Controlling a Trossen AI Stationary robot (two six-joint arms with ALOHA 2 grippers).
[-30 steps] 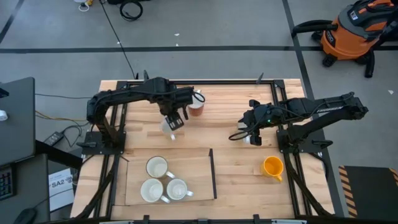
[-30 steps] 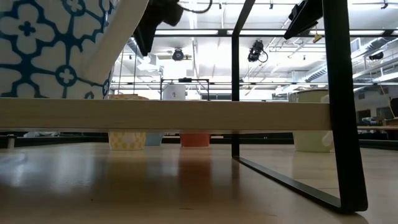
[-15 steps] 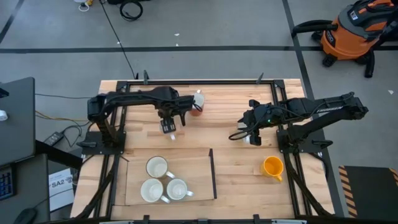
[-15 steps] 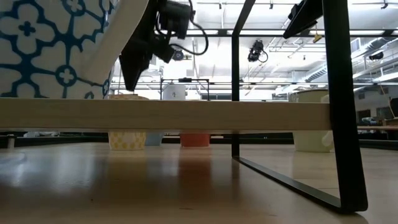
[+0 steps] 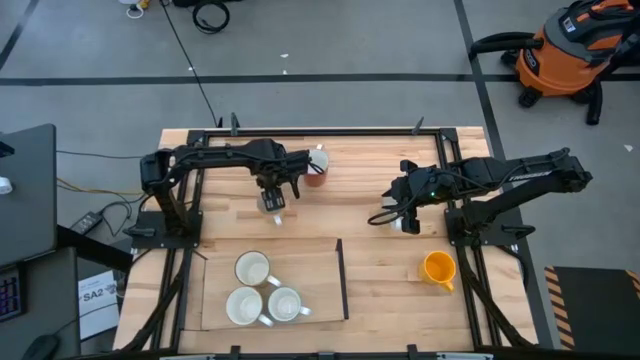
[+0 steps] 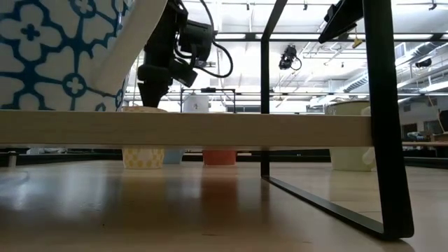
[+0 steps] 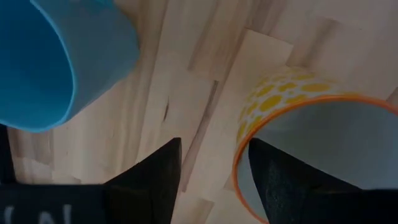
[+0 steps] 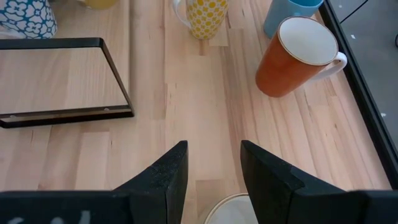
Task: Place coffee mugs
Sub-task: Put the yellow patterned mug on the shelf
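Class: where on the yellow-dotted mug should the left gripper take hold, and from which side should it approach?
The rim wall, from straight above. The yellow-dotted mug stands upright with its mouth open, and the left gripper is open, one finger already over its orange rim.

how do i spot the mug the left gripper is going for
Look at the far half of the wooden table, under the left gripper. There stands a white ceramic mug with yellow dots and an orange rim; its neighbours are a plain blue mug and a reddish-brown mug.
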